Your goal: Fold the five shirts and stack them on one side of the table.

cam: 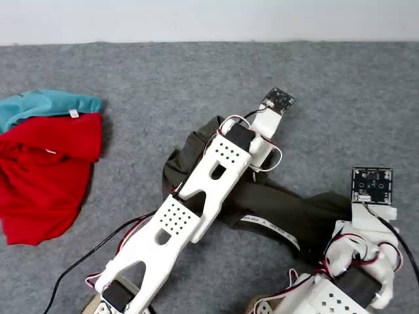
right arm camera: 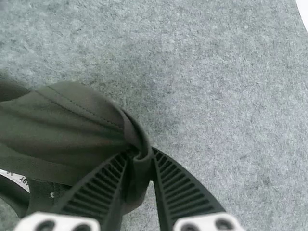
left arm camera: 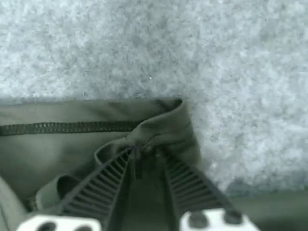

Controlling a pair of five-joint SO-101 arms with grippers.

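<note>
A dark olive shirt (cam: 275, 203) lies crumpled in the middle of the grey carpeted table. My left arm (cam: 216, 170) stretches over it to its far edge. There my left gripper (left arm camera: 144, 155) is shut on a pinched fold of the olive shirt (left arm camera: 159, 125) beside a stitched seam. My right arm (cam: 360, 261) stands at the shirt's near right end. My right gripper (right arm camera: 139, 156) is shut on a bunched fold of the olive shirt (right arm camera: 62, 125), with the cloth held slightly off the carpet.
A red shirt (cam: 46, 170) lies loosely at the left side, with a teal shirt (cam: 39, 104) partly under its far edge. Bare grey carpet (cam: 340, 78) stretches across the back and right. A black cable (cam: 85, 258) runs along the near left.
</note>
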